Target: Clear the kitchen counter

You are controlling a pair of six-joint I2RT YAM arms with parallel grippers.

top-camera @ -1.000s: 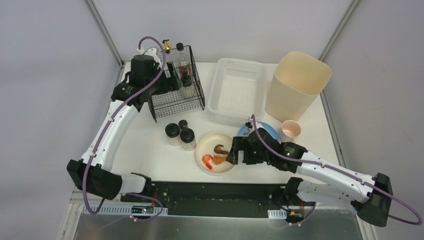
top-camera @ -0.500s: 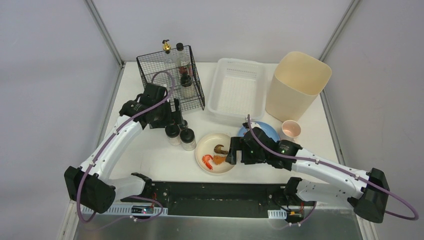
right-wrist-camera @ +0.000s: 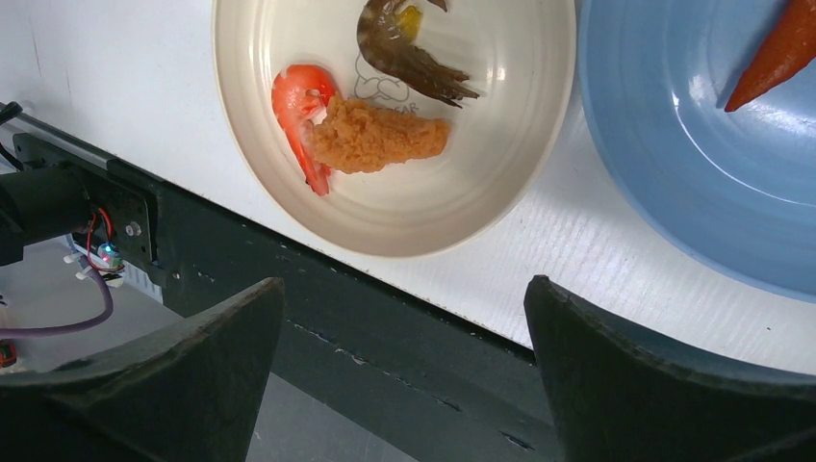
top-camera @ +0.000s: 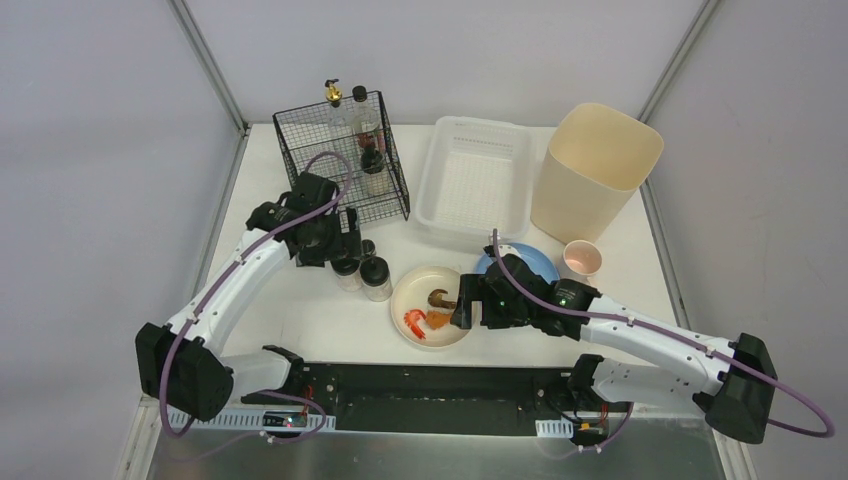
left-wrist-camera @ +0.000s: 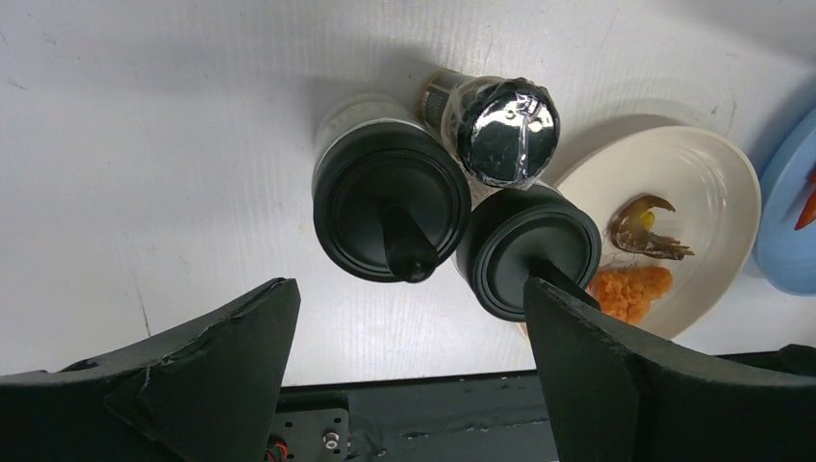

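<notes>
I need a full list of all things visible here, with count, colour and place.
kitchen counter: one, white, under everything
wire rack: one, black, far left, holding bottles
slotted basket: one, white, far middle
bin: one, beige, far right
cup: one, pink, before the bin
plates: two, cream and blue, near middle, holding food
jars: three, black-lidded, left of plates
left pincer: one, black, open over jars
right pincer: one, black, open over plates
</notes>
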